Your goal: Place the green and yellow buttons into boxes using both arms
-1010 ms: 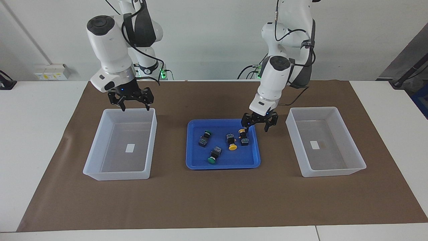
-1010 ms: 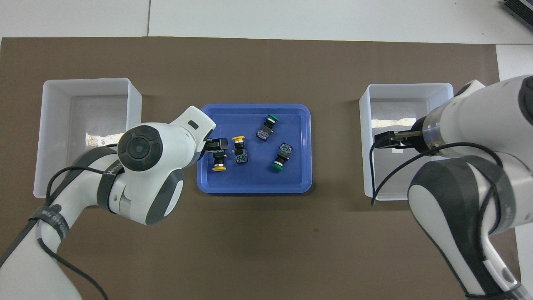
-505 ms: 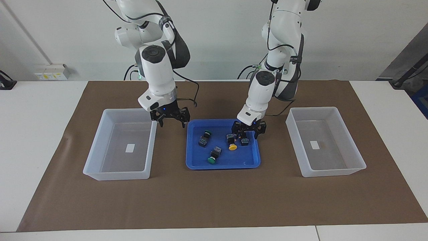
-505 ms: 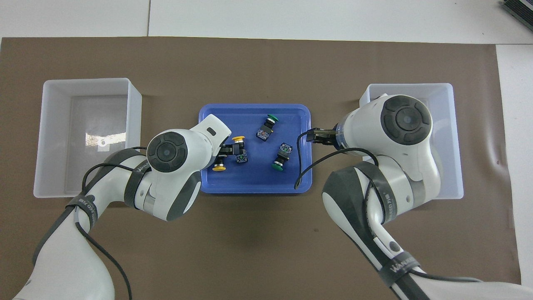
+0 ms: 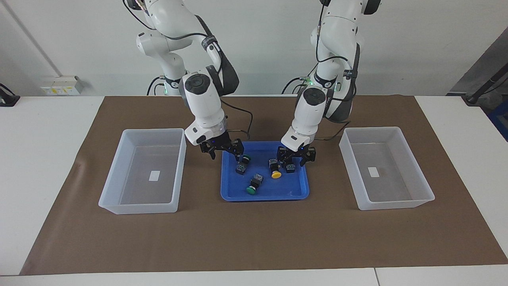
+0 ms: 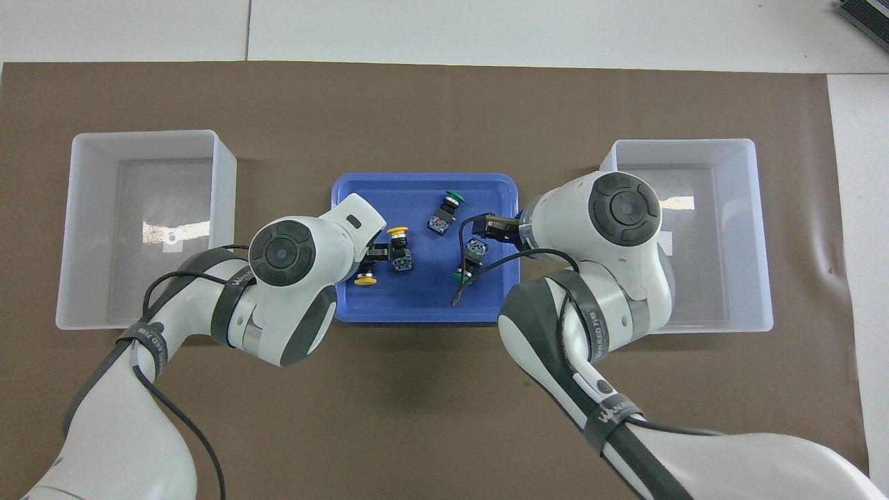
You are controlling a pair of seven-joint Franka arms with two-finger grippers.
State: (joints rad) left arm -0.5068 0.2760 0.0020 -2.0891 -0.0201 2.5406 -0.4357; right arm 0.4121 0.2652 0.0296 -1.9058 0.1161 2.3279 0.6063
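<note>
My left pincer [image 5: 295, 160] is low in the blue tray [image 5: 264, 197], in the middle of the frame. Its fingers are spread wide on both sides of one yellow button [image 6: 399, 248]; whether they touch it, I cannot tell. My right pincer [image 5: 224, 153] is also wide and holds nothing. It hangs over the tray's upper corner, just above a green button [image 5: 242, 163].

These buttons look light and hard. The round cap is smooth and may slip, so I judge the blocky body is the better place to hold.

Each one has a black-grey body with a mushroom cap. All four lie on their sides in the tray, the second yellow button [image 5: 274, 169] and the second green button [image 5: 253, 184] lower in the frame. One box [image 5: 139, 206] toward my right arm's end of the table and the other box [image 5: 393, 204] toward my left arm's end hold no buttons.
</note>
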